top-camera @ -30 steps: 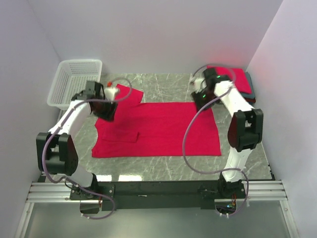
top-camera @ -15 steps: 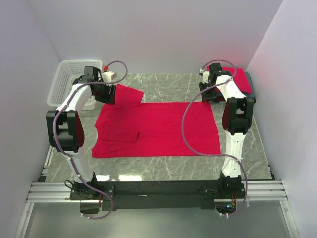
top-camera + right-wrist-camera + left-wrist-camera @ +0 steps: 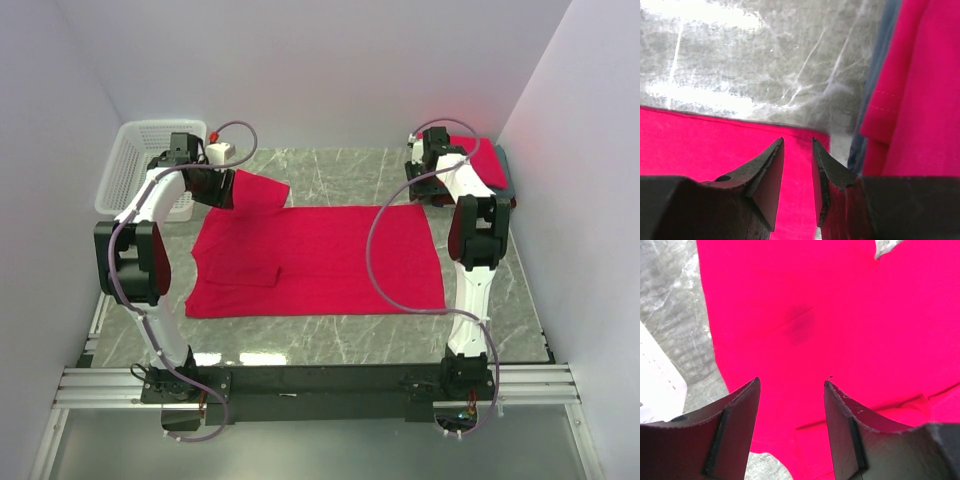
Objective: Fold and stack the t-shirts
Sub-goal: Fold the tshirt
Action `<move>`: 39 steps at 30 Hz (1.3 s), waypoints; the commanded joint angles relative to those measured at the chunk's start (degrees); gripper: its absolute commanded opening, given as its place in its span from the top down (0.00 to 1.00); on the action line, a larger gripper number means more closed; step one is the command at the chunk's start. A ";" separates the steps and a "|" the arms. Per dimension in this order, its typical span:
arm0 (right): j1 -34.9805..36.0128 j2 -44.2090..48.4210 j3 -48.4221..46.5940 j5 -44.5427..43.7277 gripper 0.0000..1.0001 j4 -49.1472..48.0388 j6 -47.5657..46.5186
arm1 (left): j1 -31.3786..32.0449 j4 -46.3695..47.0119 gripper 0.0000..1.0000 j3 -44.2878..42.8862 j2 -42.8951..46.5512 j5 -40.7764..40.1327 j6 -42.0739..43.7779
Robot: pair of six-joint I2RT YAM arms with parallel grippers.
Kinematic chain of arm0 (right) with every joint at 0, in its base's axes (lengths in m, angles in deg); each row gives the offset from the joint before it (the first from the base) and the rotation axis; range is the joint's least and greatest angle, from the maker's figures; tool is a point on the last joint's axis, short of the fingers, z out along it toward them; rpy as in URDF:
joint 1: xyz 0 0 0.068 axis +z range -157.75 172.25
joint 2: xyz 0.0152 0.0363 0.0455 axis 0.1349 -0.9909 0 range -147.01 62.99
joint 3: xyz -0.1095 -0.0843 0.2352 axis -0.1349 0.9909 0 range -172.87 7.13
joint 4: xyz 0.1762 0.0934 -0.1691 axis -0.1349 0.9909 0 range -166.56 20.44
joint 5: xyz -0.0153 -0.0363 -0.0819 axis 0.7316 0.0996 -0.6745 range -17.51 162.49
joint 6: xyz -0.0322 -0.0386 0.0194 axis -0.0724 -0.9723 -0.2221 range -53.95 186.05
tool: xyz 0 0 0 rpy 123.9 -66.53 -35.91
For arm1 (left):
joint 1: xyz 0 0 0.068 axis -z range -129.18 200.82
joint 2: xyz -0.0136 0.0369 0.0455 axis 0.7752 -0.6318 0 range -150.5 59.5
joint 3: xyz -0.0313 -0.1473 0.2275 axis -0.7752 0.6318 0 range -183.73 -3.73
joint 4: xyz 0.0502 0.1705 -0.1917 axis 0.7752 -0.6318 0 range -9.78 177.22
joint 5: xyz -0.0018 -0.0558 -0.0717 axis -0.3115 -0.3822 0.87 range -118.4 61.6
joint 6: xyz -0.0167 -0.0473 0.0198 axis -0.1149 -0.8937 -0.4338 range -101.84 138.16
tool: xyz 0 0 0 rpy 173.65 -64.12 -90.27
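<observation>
Now the crimson t-shirt [image 3: 315, 260] lies spread flat across the middle of the desk [image 3: 350, 335], with one sleeve [image 3: 260, 188] reaching toward 11 o'clock. The left gripper [image 3: 792, 382] hangs just above that sleeve, jaws wide with nothing between them, and the white basket [image 3: 150, 160] is beside it at 10 o'clock. At 2 o'clock the right gripper [image 3: 797, 142] hovers over the shirt's far right corner, jaws narrow but apart and holding nothing, just beside the stack of folded shirts [image 3: 910, 100].
</observation>
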State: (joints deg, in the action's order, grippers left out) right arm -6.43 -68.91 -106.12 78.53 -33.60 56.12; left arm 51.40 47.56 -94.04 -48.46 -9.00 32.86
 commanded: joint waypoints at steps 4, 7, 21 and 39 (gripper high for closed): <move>-1.06 -2.22 -0.66 -1.82 0.63 -1.65 1.06 | -0.05 1.95 0.40 -1.46 -1.20 1.87 -0.72; -1.06 -2.92 -0.39 -1.74 0.63 -1.39 1.23 | -0.05 2.13 0.40 -1.02 -1.28 1.78 -0.72; -1.06 -5.31 -0.31 -4.63 0.47 0.02 2.38 | -0.40 2.13 0.39 -3.21 -3.57 1.26 -1.25; -1.06 -5.65 0.49 0.37 1.00 2.66 3.08 | -2.07 5.82 0.49 -15.51 -16.57 -4.63 -5.99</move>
State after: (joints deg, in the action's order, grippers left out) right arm -7.15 -72.28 -106.10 78.77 -34.58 59.22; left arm 49.65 51.73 -104.90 -61.99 -11.77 28.60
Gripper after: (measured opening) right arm 0.007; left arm 0.520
